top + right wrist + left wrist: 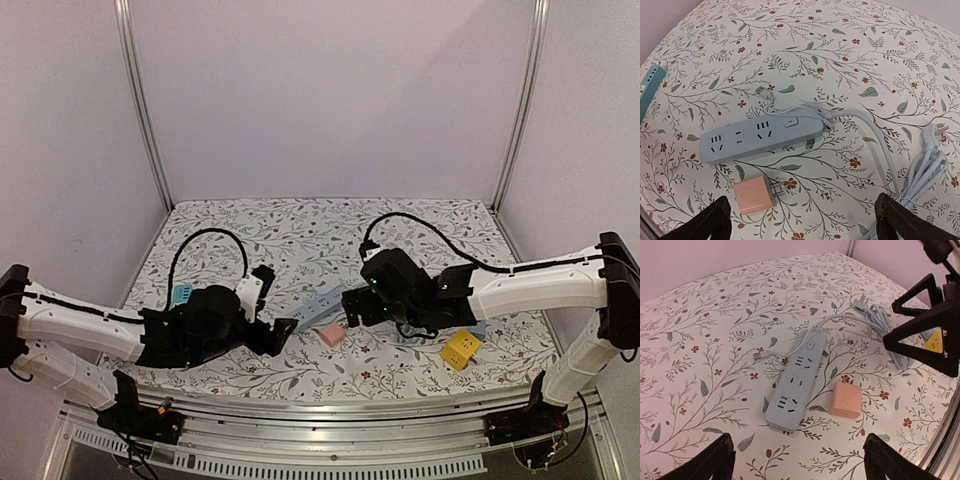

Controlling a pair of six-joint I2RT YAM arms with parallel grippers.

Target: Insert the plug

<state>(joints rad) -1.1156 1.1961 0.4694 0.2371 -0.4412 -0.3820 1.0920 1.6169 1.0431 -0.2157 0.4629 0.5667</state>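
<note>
A pale blue power strip [795, 382] lies flat on the floral tablecloth, sockets up; it also shows in the right wrist view [760, 132] and the top view [312, 317]. A pink plug [845, 400] lies on its side just beside the strip, apart from it, its prongs bare in the right wrist view [756, 195]; in the top view it [332, 335] lies between the grippers. My left gripper [285, 332] is open and empty, left of the plug. My right gripper [352, 305] is open and empty, just right of and above it.
The strip's white cable [925, 170] coils at the right with its own plug. A yellow cube [460, 350] lies near the right arm. A teal piece [182, 295] lies behind the left arm. A small cable end [761, 91] lies beyond the strip.
</note>
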